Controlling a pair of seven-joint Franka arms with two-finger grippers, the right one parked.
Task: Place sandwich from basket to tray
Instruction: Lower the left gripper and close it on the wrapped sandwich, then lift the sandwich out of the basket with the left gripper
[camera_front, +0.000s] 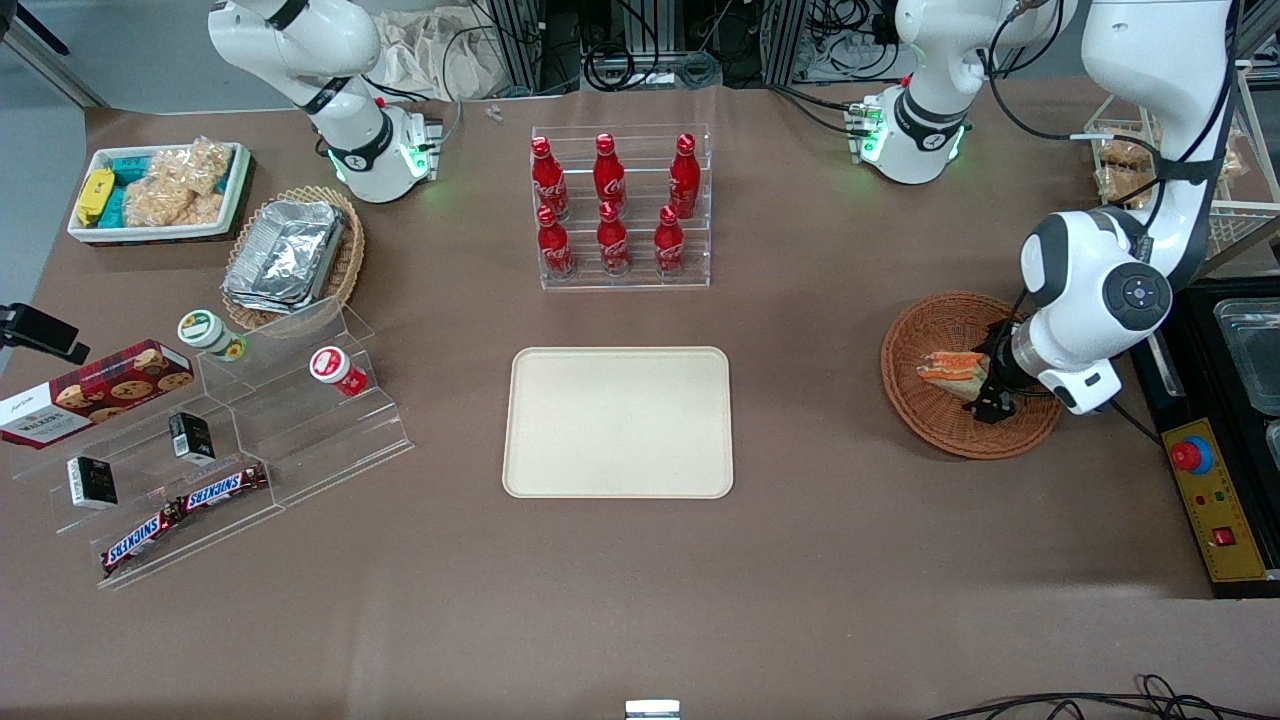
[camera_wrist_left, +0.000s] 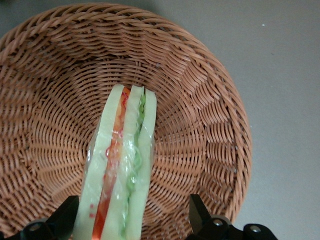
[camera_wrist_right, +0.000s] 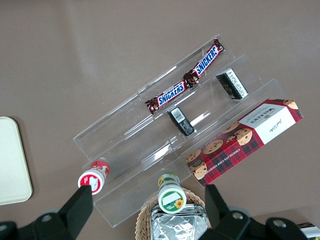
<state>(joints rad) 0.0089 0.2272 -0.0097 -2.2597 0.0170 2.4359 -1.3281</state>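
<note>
Gripper (camera_wrist_left: 132, 222) above the basket (camera_front: 925, 410), toward the working arm's end of the table, fingers (camera_wrist_left: 62, 220) spread wide, still over the sandwich (camera_wrist_left: 122, 170). Sandwich lying in the basket, on its woven floor. Tray (camera_front: 618, 422) bare, well apart, mid-table.

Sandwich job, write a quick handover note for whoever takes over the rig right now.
Gripper: open, above the basket, still over the sandwich, not closed on it.
Sandwich: lying in the basket, wrapped.
Tray: on the table toward the parked arm from the basket, nothing on it.
Under way: approach to the sandwich.
Left: close, lift, carry to the tray, release.
</note>
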